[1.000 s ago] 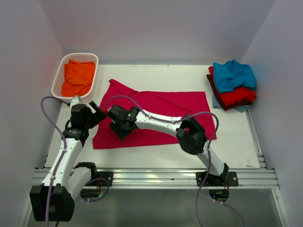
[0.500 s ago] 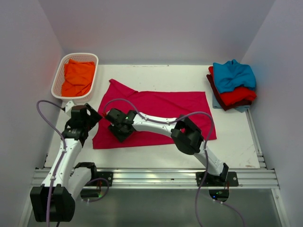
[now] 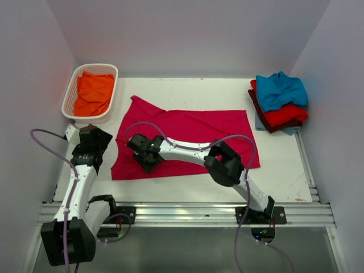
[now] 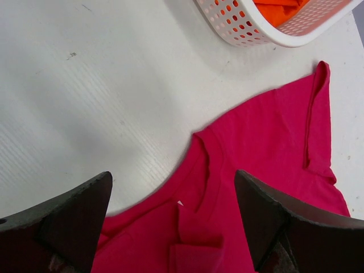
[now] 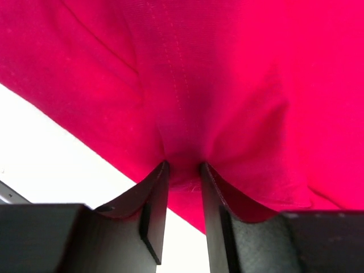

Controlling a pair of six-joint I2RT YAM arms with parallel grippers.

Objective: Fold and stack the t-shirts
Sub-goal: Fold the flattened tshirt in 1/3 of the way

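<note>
A crimson-pink t-shirt (image 3: 196, 128) lies spread flat across the middle of the table. My right gripper (image 3: 145, 160) reaches across to its lower left part and is shut on a pinched ridge of the cloth (image 5: 183, 149), close to the shirt's edge. My left gripper (image 3: 103, 149) hovers open over the shirt's left edge, with the neckline (image 4: 203, 162) and a small white label (image 4: 180, 202) between its fingers and nothing held. An orange t-shirt (image 3: 94, 94) lies in the white basket. Teal-blue (image 3: 278, 90), red (image 3: 286, 116) and maroon (image 3: 259, 106) t-shirts are stacked at the back right.
The white lattice basket (image 3: 71, 94) stands at the back left, near my left arm; its rim (image 4: 250, 35) shows in the left wrist view. White walls enclose the table on three sides. A metal rail (image 3: 182, 213) runs along the near edge.
My right gripper has moved down and closed on the crimson cloth. My left arm has drawn back to the left, off the shirt's edge, its jaws still wide.
</note>
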